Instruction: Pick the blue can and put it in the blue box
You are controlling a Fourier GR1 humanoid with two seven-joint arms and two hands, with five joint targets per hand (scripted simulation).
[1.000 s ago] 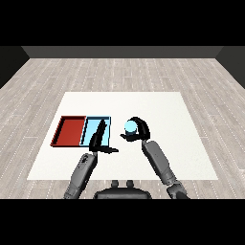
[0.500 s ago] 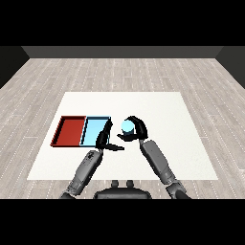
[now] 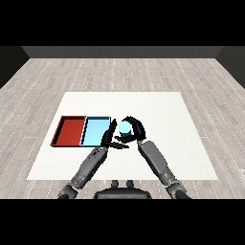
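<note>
White table (image 3: 162,107) is carrying both trays; light blue tray (image 3: 94,131) is sitting just left of the hands, red tray (image 3: 71,130) beyond it. Right hand (image 3: 134,129) is curling round the blue can (image 3: 124,127), now shifted closer to the blue tray than a second ago. Left hand (image 3: 111,137) is staying straight-fingered beside the can. Drop-off looking close.
</note>
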